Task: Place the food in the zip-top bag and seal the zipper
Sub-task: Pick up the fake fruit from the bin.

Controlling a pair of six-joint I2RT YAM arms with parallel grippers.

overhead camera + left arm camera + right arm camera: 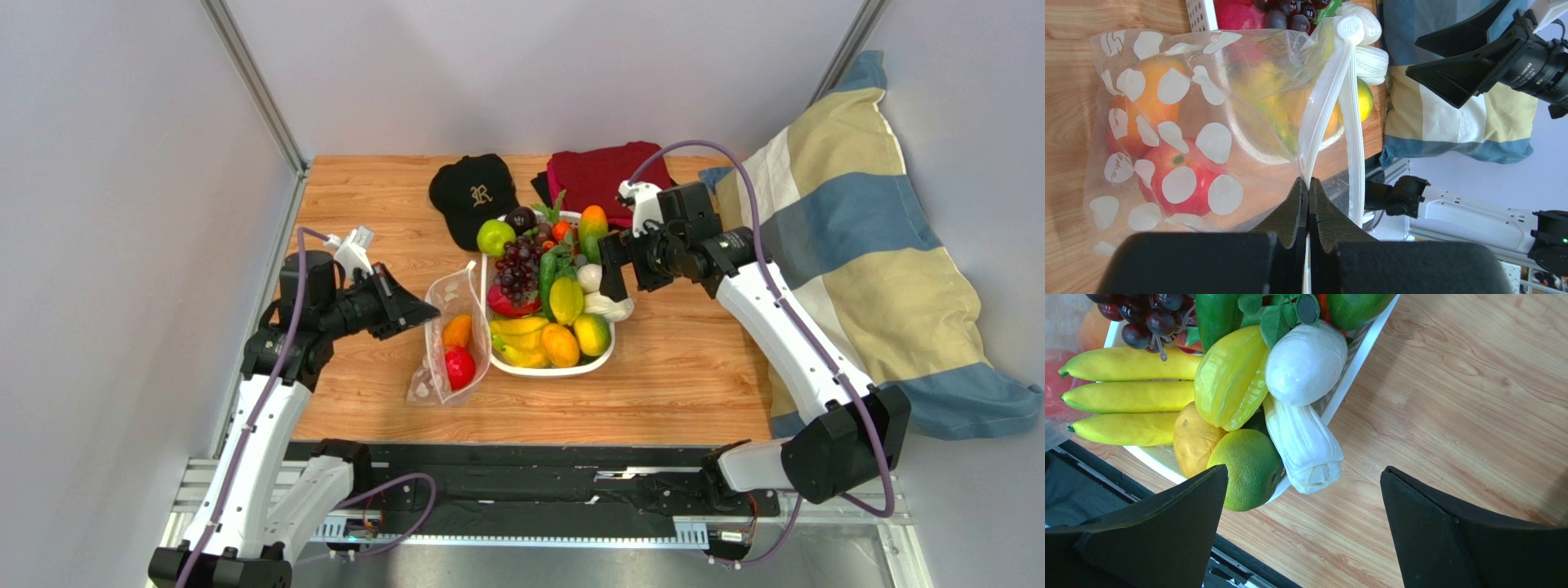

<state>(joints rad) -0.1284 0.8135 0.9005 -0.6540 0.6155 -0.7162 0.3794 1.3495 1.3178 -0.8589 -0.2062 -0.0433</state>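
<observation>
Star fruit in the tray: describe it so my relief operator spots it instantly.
On the wooden table, find the white tray right of the dotted bag. Near its middle, between bananas and white vegetables, lies the star fruit. It alone is yellow-green with long ridges.

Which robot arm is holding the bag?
The left gripper: its jaws are shut on the bag at its zipper. The right gripper hangs open above the tray, holding nothing.
</observation>
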